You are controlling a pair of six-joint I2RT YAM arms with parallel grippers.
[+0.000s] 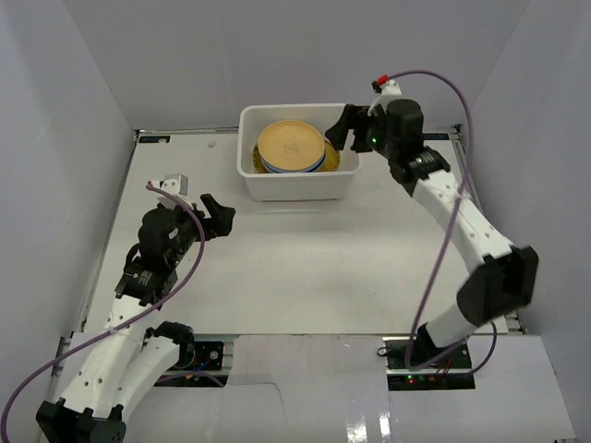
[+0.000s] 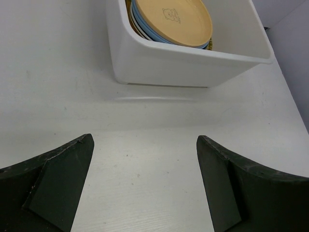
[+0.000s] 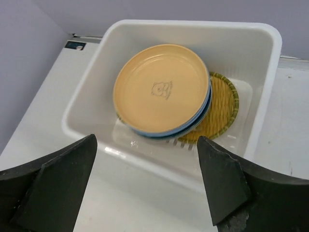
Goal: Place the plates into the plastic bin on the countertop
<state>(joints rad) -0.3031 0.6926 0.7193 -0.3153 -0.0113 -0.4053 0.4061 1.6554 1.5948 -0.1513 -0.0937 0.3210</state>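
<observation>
The plastic bin [image 1: 300,187] stands at the far edge of the counter [image 1: 305,268], roughly midway across it. A stack of plates [image 1: 291,148] lies inside.

**Contents of the bin**
- Top of stack: the plain yellow-orange plate [image 3: 161,89], face up, with a small printed figure at its centre.
- Directly beneath: blue plate edges [image 3: 164,135]. The left wrist view also shows paler edges lower in the stack. The exact number of plates cannot be counted.
- Bottom: the yellow woven-pattern plate [image 3: 219,111], offset sideways so that part of it shows beyond the stack.

**Arms**
- The right arm [image 1: 452,203] reaches to the bin's far right corner. The right jaws hang above the rim, spread wide apart, with nothing between them.
- The left arm [image 1: 157,249] is bent over the left part of the counter. The left jaws stand fully apart and empty, pointing at the bin's front wall from short of its near left corner.

**Progress**
No plate is visible on the counter outside the bin in any view. By this evidence the loading appears complete or very nearly so. The remaining work is probably only to draw the right arm clear of the bin.
</observation>
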